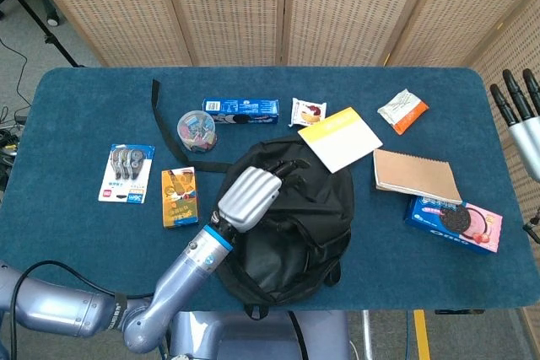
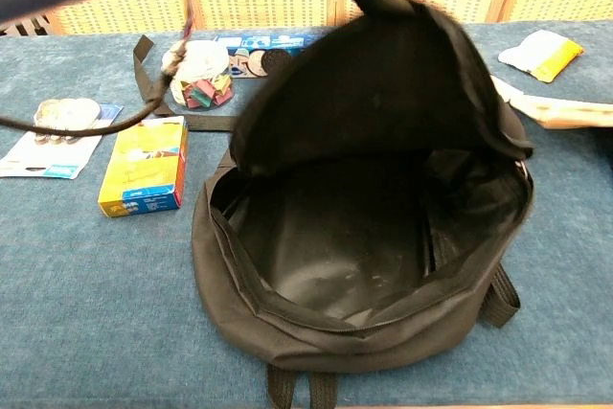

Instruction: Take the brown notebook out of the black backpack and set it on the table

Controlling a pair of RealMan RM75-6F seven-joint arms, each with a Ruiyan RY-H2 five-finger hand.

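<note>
While the left hand lets go of the raised flap of the black backpack, the brown notebook lies flat on the table well to that hand's right, touching a cookie box. Beyond, the right hand hangs at the table's edge, fingers spread and holding nothing.

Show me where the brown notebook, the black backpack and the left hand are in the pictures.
brown notebook (image 1: 417, 176), head view, middle of its brown cover.
black backpack (image 1: 308, 208), head view, black fabric of the upper flap.
left hand (image 1: 247, 197), head view, the silver back of the hand.
</note>
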